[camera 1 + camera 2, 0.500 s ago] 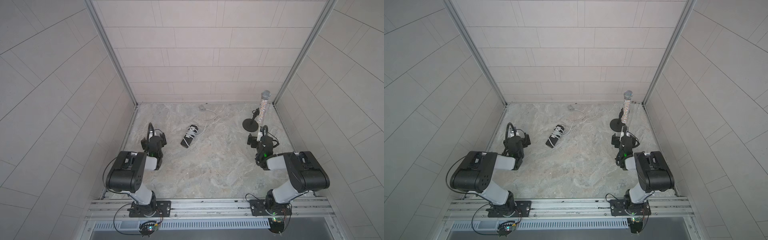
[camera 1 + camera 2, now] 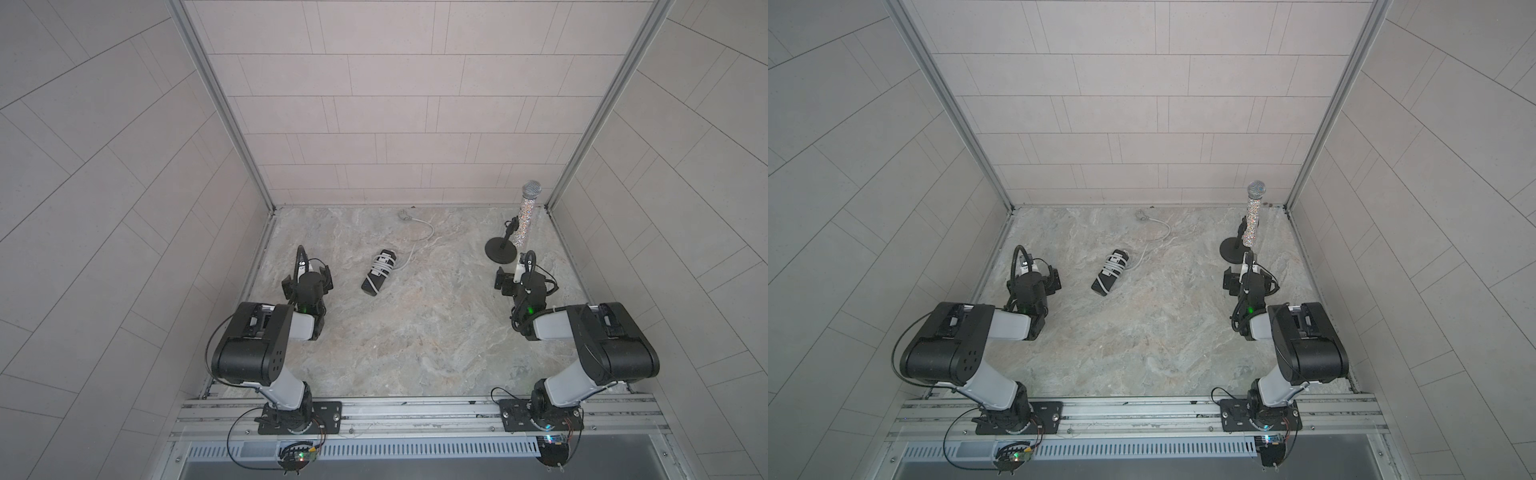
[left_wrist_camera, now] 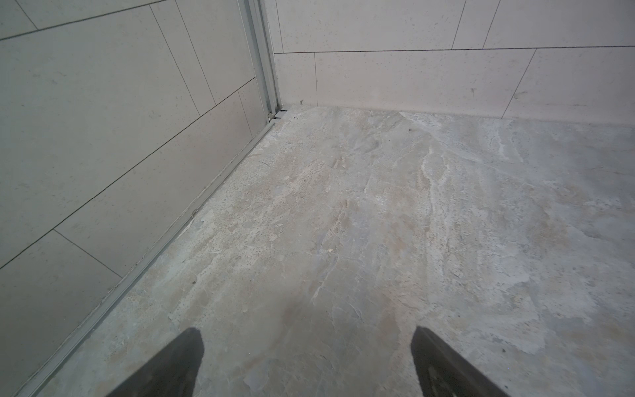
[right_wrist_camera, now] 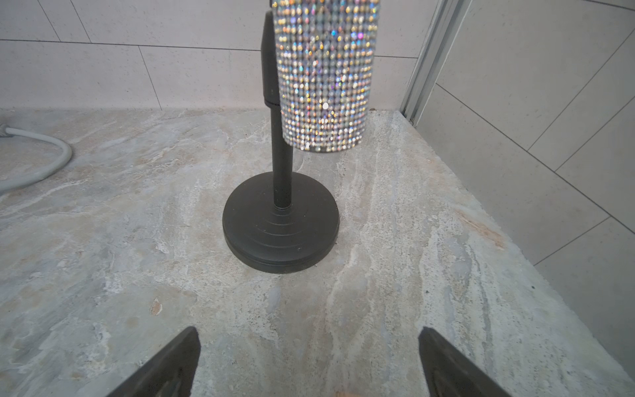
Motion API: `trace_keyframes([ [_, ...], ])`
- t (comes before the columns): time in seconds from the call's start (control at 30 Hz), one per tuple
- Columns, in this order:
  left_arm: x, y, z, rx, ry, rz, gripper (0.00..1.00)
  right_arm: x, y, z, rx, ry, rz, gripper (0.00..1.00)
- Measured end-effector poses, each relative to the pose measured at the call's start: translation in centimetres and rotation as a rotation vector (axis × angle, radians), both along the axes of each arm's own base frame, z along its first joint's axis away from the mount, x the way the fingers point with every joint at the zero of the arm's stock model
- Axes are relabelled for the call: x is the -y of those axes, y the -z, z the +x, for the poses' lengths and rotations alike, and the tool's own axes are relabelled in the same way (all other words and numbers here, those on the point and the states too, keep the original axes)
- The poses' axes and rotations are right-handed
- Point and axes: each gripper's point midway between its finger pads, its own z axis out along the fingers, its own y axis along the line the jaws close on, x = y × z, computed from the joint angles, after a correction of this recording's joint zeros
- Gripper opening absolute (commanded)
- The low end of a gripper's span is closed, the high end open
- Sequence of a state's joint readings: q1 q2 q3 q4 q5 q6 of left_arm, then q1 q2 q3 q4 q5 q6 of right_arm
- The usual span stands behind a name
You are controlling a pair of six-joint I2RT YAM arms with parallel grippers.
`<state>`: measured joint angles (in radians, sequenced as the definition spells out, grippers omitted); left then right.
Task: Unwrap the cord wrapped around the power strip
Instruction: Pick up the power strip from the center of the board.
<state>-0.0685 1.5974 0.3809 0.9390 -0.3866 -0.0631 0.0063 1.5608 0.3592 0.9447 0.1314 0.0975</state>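
Black rectangular power strip (image 2: pixel 372 284), frame centre-left, thin white cord (image 2: pixel 383 266) wound round; I see left gripper (image 3: pixel 305 330), right gripper (image 4: pixel 308 329) spread

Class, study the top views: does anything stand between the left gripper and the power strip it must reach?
Nothing visible does. Only bare table lies between the open left gripper and the power strip, whose cord is wrapped around it. The microphone stand stands far off, in front of the right gripper.
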Motion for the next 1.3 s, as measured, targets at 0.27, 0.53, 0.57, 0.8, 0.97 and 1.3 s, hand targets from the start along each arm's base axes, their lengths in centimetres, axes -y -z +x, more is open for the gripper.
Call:
trace_keyframes([
  [0.27,0.0,0.0,0.0,-0.001,0.002,-0.001,1.00,0.0,0.0,0.0,0.000,-0.003,0.002,0.99],
  [0.53,1.0,-0.5,-0.1,0.004,0.063,-0.009,1.00,-0.3,-0.1,-0.2,0.010,-0.031,0.015,0.99],
  [0.57,1.0,-0.8,-0.1,0.009,0.068,-0.010,1.00,-0.3,-0.3,-0.5,0.014,-0.032,0.015,0.99],
  [0.8,1.1,-3.9,0.1,0.012,0.070,-0.018,1.00,0.1,-5.3,-2.2,0.094,0.006,0.048,0.99],
  [0.97,1.8,-4.4,0.4,-0.050,0.106,-0.039,1.00,1.0,-7.4,-3.6,0.103,0.090,0.122,0.99],
  [1.3,6.0,-4.7,0.6,-0.154,0.244,-0.181,0.97,-0.1,-5.7,-5.7,0.001,0.064,0.288,1.00],
])
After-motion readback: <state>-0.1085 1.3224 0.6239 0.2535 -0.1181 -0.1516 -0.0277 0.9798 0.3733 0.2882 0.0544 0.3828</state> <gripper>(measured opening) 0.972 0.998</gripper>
